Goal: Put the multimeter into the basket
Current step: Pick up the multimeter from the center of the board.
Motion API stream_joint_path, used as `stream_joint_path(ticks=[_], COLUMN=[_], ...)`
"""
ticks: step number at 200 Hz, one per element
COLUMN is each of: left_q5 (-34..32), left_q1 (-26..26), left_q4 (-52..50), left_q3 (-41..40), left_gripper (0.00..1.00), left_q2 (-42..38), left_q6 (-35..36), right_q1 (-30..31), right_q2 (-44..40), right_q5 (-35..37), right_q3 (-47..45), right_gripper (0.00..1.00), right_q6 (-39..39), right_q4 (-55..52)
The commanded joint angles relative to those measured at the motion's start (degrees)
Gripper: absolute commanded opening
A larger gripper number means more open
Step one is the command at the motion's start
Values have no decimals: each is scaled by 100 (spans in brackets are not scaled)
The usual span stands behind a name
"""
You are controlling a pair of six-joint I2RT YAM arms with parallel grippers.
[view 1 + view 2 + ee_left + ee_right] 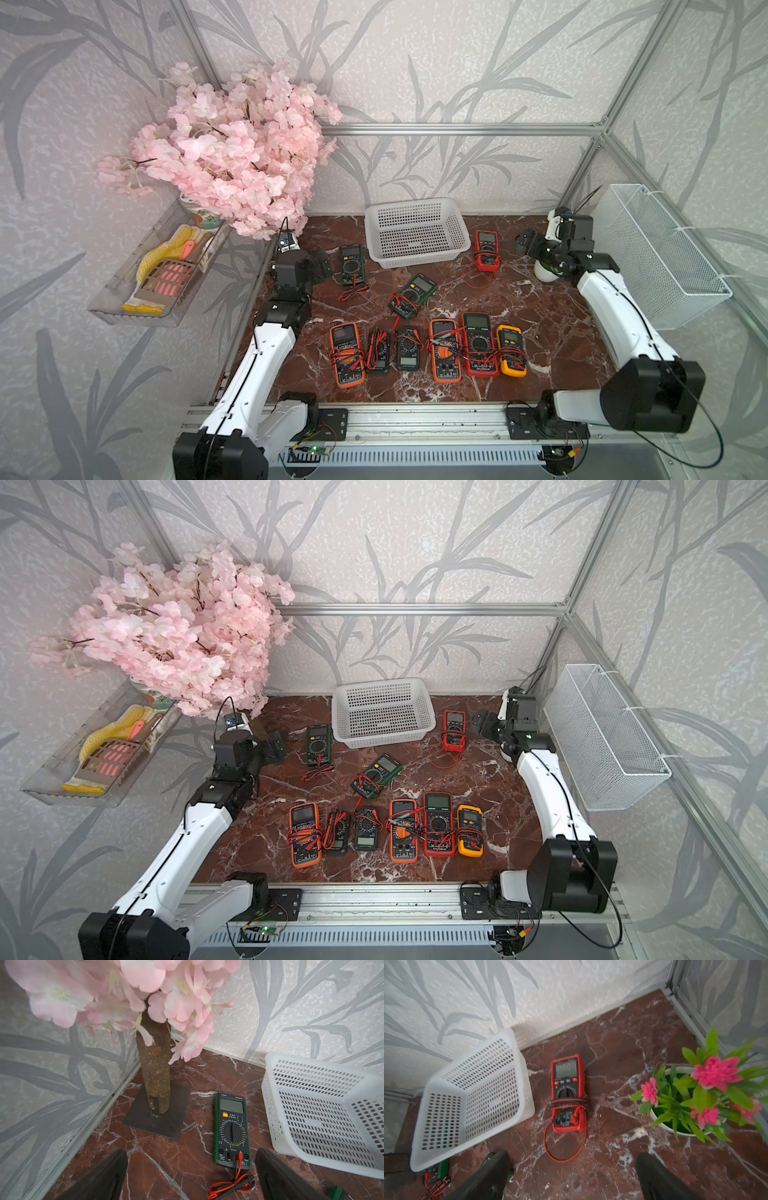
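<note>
Potted plant [545, 272]: in both top views almost wholly hidden behind the right arm [575, 243]; blurred and cut by the picture's edge in the right wrist view.
Basket [324, 1109]: one end runs off the left wrist picture.
Green multimeter [443, 1167]: mostly hidden behind the basket in the right wrist view.
Red multimeter [568, 1093]: blurred, lettering unreadable.
Tree trunk [154, 1068]: hidden beneath the blossoms [232, 158] in both top views.
Left gripper [190, 1153]: only the finger ends show.

Soft even light, blurred right-wrist view

Qty: 9 multimeters [352, 266], 1 basket [374, 237], 1 tray [124, 321].
</note>
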Motion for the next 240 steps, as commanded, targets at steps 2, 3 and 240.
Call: stream_joint_path(ticks=[2, 3, 240], left_q5=[170, 175, 629], left_q1=[-126, -130, -873], left_q4=[-697, -709, -1194], left_q3=[416, 429, 2547], left_gripper=[100, 100, 100], left_q2=[181, 196, 2200], left_q6=[-286, -292, -230], right_q1=[263, 278, 811], right_q2=[606, 640, 4485], right_q5=[720, 752, 526], right_q3=[787, 816, 4246], right_gripper=[99, 99, 99], right_q6=[-225, -235, -249], right_q4=[-1659, -1679, -2673])
